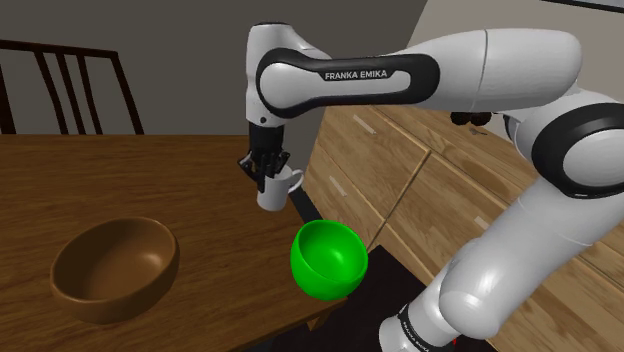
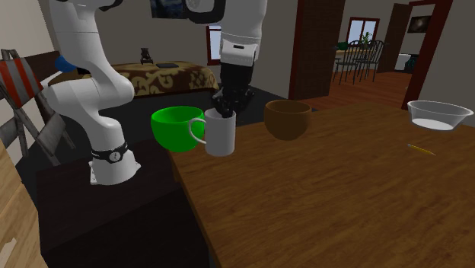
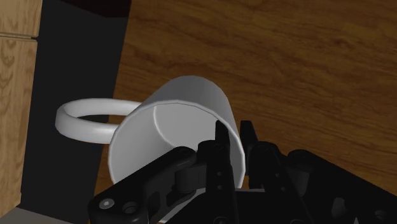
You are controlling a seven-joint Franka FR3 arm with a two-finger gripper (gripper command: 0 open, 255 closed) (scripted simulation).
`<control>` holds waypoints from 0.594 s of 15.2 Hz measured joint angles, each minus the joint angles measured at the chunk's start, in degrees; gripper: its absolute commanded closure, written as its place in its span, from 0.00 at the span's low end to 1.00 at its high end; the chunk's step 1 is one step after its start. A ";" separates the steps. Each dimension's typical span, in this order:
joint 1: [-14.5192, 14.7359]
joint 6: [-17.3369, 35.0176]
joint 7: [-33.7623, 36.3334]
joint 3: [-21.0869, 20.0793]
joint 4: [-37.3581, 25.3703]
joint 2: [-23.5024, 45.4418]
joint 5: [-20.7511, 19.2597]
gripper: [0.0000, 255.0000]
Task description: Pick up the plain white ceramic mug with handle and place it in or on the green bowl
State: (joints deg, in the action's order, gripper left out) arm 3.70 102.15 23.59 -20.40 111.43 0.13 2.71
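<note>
gripper (image 3: 234,129) pinches rim of white mug (image 3: 191,108), plain in wrist view; shoulder view adds green bowl (image 1: 328,260) beside it.

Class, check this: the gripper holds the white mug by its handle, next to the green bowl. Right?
Not the handle: the wrist view shows the gripper holding the white mug by its rim, the handle free. It is next to the green bowl.

Shoulder view overlooks table (image 1: 150,170) — second faces arm (image 2: 84,91) across it.
</note>
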 measured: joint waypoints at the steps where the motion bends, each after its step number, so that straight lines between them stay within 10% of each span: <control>1: -0.01 -0.71 -0.03 0.01 -0.44 -0.29 0.09 1.00; 9: -0.07 -6.63 0.05 0.08 -5.54 -1.15 0.32 1.00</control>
State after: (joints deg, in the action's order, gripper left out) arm 3.62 95.52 23.64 -20.32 105.89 -1.02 3.03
